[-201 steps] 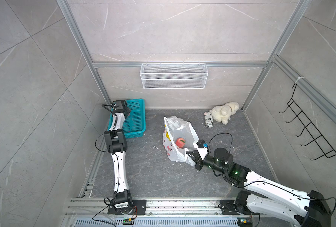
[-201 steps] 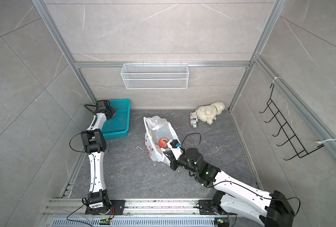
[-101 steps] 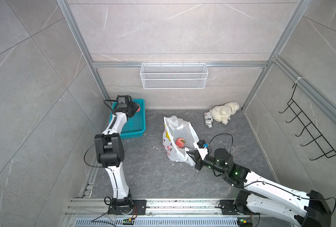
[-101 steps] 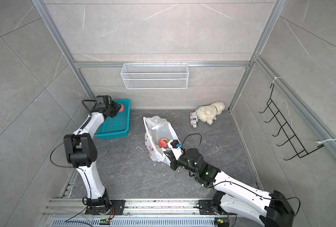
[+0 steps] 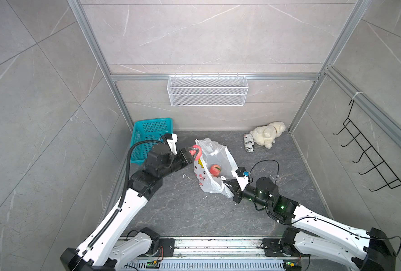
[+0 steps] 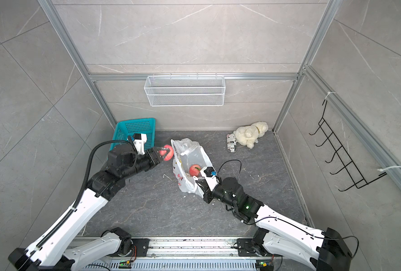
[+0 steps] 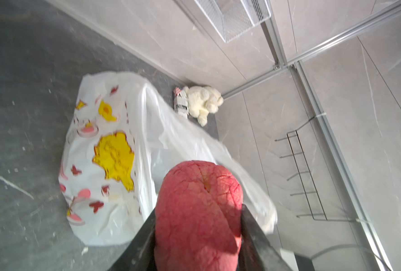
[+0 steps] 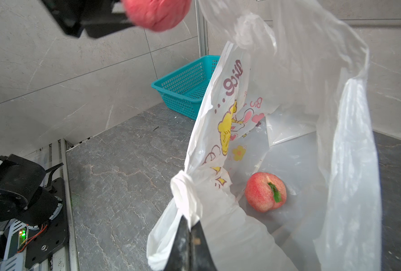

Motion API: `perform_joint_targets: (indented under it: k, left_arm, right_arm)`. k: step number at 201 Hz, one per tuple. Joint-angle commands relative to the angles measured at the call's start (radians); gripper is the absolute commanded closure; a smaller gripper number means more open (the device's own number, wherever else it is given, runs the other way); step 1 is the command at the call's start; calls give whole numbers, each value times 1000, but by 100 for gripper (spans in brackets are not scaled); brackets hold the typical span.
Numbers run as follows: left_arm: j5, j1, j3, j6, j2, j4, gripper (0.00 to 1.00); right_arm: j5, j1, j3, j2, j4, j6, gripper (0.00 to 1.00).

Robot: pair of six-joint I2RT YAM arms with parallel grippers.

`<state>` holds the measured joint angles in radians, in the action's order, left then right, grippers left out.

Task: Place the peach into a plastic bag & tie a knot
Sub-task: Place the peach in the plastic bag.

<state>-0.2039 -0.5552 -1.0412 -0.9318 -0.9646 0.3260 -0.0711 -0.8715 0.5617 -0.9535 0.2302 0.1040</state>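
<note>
Gripping a peach (image 7: 199, 192) in the left gripper (image 5: 194, 152), left of centre at the plastic bag (image 5: 201, 173) rim; pinching its bunched handle (image 8: 186, 187) mid-frame in the clenched right gripper (image 5: 226, 181), another peach (image 5: 215, 169) inside.

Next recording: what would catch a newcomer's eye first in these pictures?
The pink peach stands out, clamped in the left gripper and held in the air beside the open mouth of the plastic bag mid-floor. A second peach already lies inside the bag, while the right gripper pinches a bunched strip of its near edge.
</note>
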Motion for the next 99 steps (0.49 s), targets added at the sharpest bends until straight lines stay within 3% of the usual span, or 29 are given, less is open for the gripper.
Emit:
perform_joint_targets:
  k: [1, 36, 65, 99]
  left_arm:
    - [33, -93, 91, -106, 41, 42, 68]
    - [67, -228, 82, -114, -25, -12, 69]
    - [51, -236, -10, -108, -150, -60, 70]
    - [150, -235, -131, -76, -290, -63, 67]
  right_arm:
    - [15, -7, -14, -1, 27, -3, 100]
    - [12, -7, -21, -6, 40, -5, 100]
    - [1, -7, -23, -16, 45, -5, 100]
    - [-2, -7, -23, -13, 45, -6, 100]
